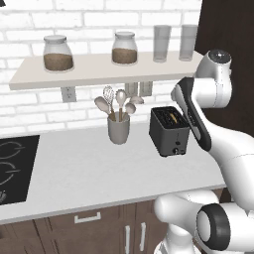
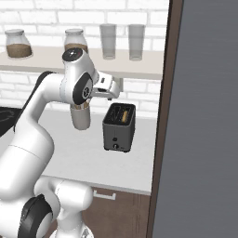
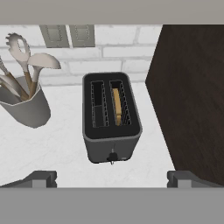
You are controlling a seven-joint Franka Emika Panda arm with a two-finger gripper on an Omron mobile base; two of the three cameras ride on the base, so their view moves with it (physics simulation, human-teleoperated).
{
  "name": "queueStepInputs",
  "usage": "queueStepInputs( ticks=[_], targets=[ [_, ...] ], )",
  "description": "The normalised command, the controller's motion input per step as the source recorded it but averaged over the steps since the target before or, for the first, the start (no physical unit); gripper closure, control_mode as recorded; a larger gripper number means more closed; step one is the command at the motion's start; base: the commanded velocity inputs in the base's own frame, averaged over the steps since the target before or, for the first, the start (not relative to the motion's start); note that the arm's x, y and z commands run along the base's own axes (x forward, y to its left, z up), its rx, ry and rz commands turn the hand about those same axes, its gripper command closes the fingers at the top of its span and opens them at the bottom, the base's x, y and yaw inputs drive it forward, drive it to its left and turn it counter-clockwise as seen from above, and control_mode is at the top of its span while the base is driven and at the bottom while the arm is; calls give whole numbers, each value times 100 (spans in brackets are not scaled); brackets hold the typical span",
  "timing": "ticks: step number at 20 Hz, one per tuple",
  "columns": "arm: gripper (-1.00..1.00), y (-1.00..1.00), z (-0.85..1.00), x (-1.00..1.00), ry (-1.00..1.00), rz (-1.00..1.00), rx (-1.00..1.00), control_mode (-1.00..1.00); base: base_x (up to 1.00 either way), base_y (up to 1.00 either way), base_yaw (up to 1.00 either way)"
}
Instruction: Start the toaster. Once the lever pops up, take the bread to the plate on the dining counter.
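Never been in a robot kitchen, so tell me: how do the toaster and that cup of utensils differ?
The toaster is a dark, boxy block; the utensil cup is pale grey and round. The toaster holds one slice of bread sunk in a slot; the cup holds spoons sticking well above its rim. Both stand upright on the white worktop.

We see a pale counter (image 1: 89,173) carrying the toaster (image 1: 169,131), the grey utensil cup (image 1: 118,128) just to its left, and a black hob (image 1: 15,166) set in well left of the toaster. Above the toaster, a wall shelf (image 1: 94,69) bears two jars (image 1: 58,53) and two glasses (image 1: 161,43).
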Motion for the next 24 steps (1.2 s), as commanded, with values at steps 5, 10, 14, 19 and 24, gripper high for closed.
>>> queueStepInputs(
  ticks=[5, 10, 14, 19, 24],
  targets=[
    [-100, 0, 0, 0, 0, 0, 0, -100, 0, 0, 0],
    [-100, 0, 0, 0, 0, 0, 0, -100, 0, 0, 0],
    [-100, 0, 0, 0, 0, 0, 0, -100, 0, 0, 0],
    [-100, 0, 0, 0, 0, 0, 0, -100, 0, 0, 0],
    [-100, 0, 0, 0, 0, 0, 0, -100, 0, 0, 0]
  ],
)
